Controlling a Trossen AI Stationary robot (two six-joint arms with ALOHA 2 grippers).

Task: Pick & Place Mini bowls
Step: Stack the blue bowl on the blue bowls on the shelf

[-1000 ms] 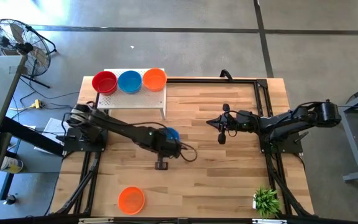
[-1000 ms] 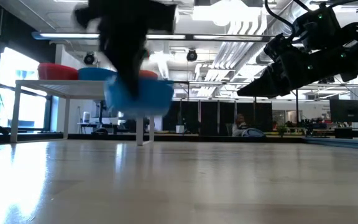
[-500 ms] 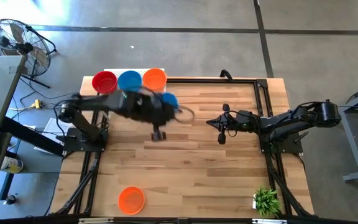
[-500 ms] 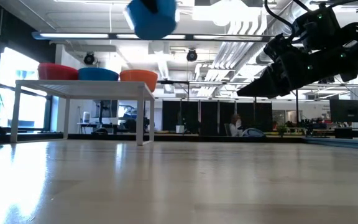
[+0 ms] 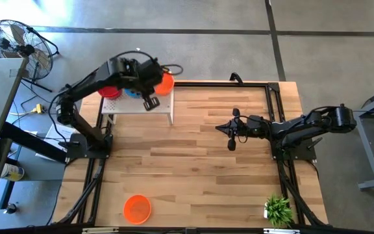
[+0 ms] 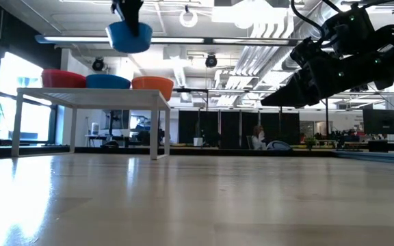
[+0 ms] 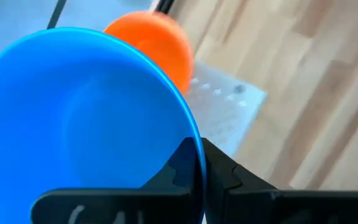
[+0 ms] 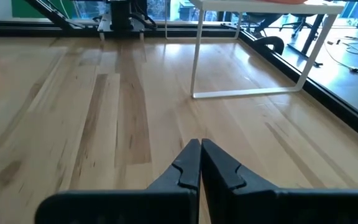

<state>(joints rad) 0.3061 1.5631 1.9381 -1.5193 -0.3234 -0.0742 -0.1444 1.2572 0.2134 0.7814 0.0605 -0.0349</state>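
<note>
The wooden worktop [image 5: 193, 162] is the biggest thing here, with a white perforated stand [image 5: 138, 107] at its far left corner; the left arm reaches over that stand, and the left gripper [image 7: 199, 171] has its jaws clamped on the rim of a blue mini bowl [image 6: 129, 37], held in the air above the bowls already on the stand; the right gripper [image 8: 200, 163] hangs over the right half of the worktop with its jaws together and nothing in them; on the stand sit a red bowl [image 6: 63, 78], another blue bowl [image 6: 108, 81] and an orange bowl [image 6: 152, 83] in a row; a further orange bowl [image 5: 137, 208] lies alone near the front left corner; a small green plant [image 5: 278, 209] stands at the front right corner. The bowl looks light, stiff and glossy, so probably slippery; a pinch across the thin rim seems the sensible hold. The seated bowls crowd the stand, so setting this one down likely means nesting it or finding a gap.
</note>
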